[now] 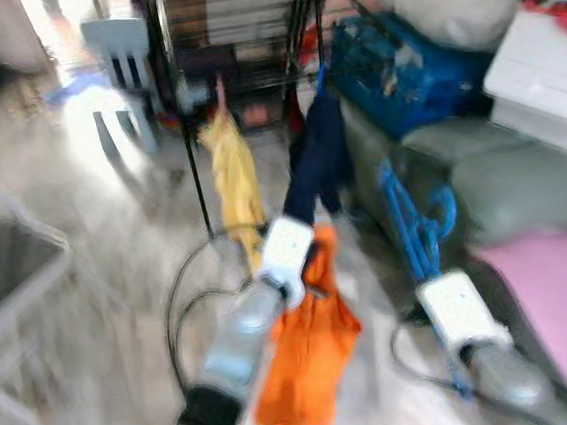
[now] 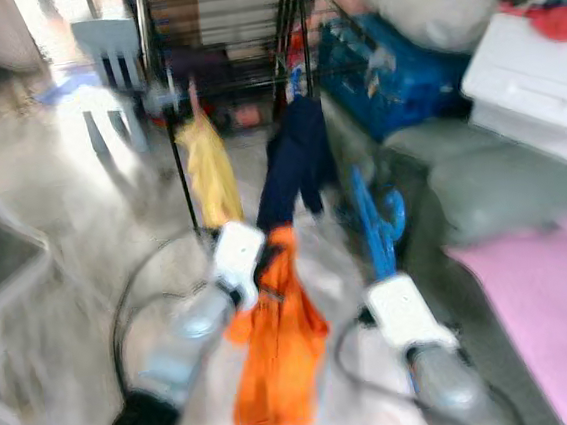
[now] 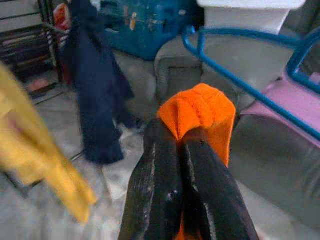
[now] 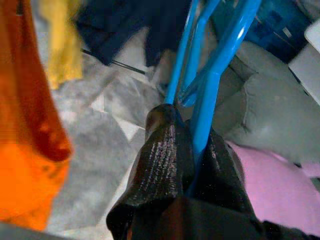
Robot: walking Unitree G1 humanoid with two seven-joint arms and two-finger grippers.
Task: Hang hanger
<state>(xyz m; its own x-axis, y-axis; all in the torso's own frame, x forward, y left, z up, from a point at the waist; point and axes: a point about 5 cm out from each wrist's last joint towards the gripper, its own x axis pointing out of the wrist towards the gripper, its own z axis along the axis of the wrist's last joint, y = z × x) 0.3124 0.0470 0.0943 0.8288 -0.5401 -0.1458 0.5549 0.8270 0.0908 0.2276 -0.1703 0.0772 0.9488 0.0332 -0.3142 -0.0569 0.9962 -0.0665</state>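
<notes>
In the right end effector (image 4: 192,150), pinched, blue hanger (image 4: 220,60) stands upright; left (image 3: 180,175) grips orange cloth (image 3: 200,112).

Both arms extended forward; left gripper (image 3: 182,150) fingers pressed together on something, right gripper (image 4: 192,145) likewise.

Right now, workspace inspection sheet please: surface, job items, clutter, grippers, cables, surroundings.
Surface: pale tiled floor; views blurred.
Job's things: blue hanger; orange garment; black drying rack carrying a yellow garment and a navy garment.
Clutter: blue bag, white box, pink cloth on grey sofa.
Grippers: left gripper shut on orange garment; right gripper shut on blue hanger.
Cables: black cable looping over floor.
Surroundings: small pale chair.
</notes>
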